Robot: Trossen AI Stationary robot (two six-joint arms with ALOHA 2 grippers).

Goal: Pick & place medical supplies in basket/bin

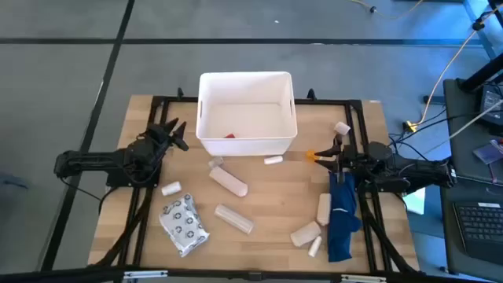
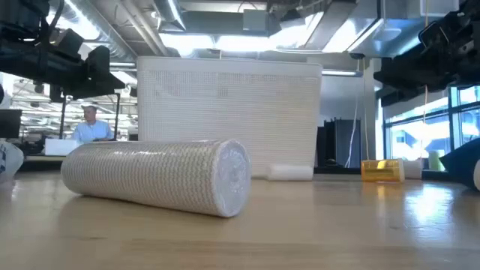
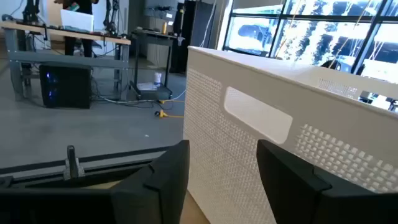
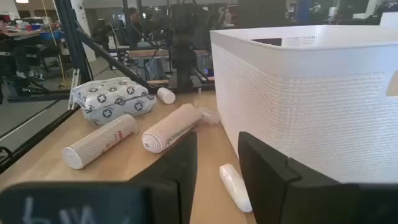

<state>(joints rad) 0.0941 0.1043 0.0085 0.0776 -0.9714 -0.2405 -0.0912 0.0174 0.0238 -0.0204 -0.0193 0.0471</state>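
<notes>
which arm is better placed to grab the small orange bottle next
Right. The right gripper, empty with fingers apart, sits right beside the orange bottle. The left gripper is across the white bin from it.

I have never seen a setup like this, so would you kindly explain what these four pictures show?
Two robot arms work at a wooden table. One picture looks down from above, one looks level across the tabletop, and two come from cameras on the arms' wrists. The left gripper and right gripper each have two dark fingers; both are open and hold nothing. A white bin stands at the back with something red inside. Around it lie beige rolls, small white tubes, a patterned grey packet, an orange bottle and a blue cloth.
</notes>
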